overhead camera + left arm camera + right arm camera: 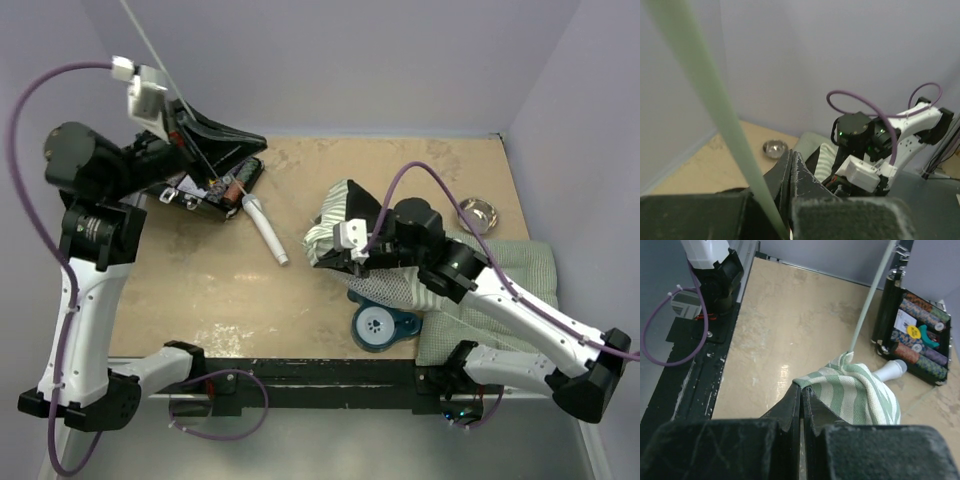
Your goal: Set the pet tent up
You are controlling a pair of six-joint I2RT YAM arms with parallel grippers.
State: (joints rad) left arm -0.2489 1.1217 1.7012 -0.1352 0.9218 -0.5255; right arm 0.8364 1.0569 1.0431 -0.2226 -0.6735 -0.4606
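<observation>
The pet tent point(335, 215) lies crumpled right of the table's middle, green-and-white striped with a black panel. My right gripper point(325, 252) is at its left edge, and in the right wrist view the right gripper point(802, 386) is shut on a fold of the tent's striped cloth point(860, 390). A thin white pole point(867, 300) runs out of that cloth toward the far left. My left gripper point(262, 140) is raised at the back left. The left gripper point(791, 154) is shut, with the pole point(715, 100) pinched near the base of its fingers. The pole point(160, 60) slants up out of the top view.
An open black case of poker chips point(215, 185) lies under the left gripper, with a white tube point(266, 228) beside it. A metal bowl point(478, 213) sits at the back right, a green checked cushion point(520, 265) at the right edge, and a teal bowl stand point(380, 325) near the front.
</observation>
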